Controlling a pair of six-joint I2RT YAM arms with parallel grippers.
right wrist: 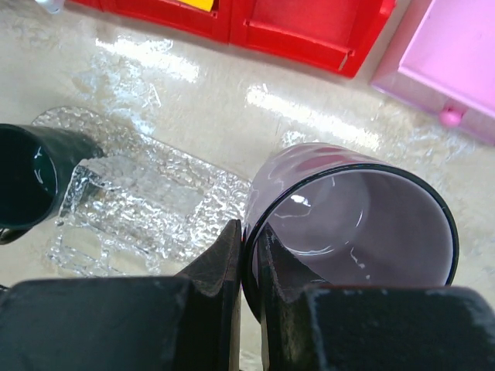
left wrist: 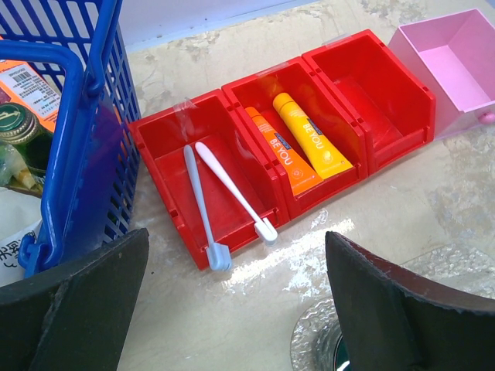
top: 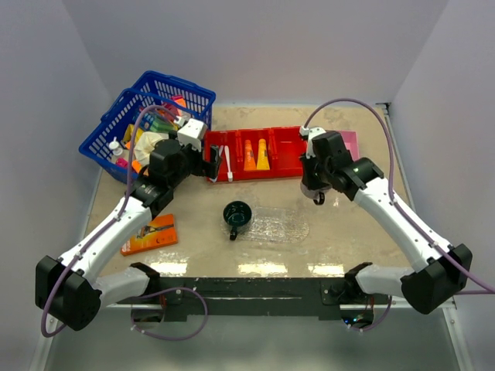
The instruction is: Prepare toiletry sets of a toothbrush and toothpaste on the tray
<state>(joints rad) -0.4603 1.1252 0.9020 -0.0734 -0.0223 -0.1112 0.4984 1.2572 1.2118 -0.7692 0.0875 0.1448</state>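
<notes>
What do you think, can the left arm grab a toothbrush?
Probably yes. The open left gripper hovers right by the toothbrushes, which lie uncovered in the red bin, with nothing between.

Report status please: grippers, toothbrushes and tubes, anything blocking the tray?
Left gripper open near red bin. Right gripper shut on purple cup. Toothbrushes and tubes in bin, none on tray. Dark cup at tray's left end.

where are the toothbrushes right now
In the left wrist view, both toothbrushes lie in the left compartment of the red bin, between the blue basket and the tubes.
</notes>
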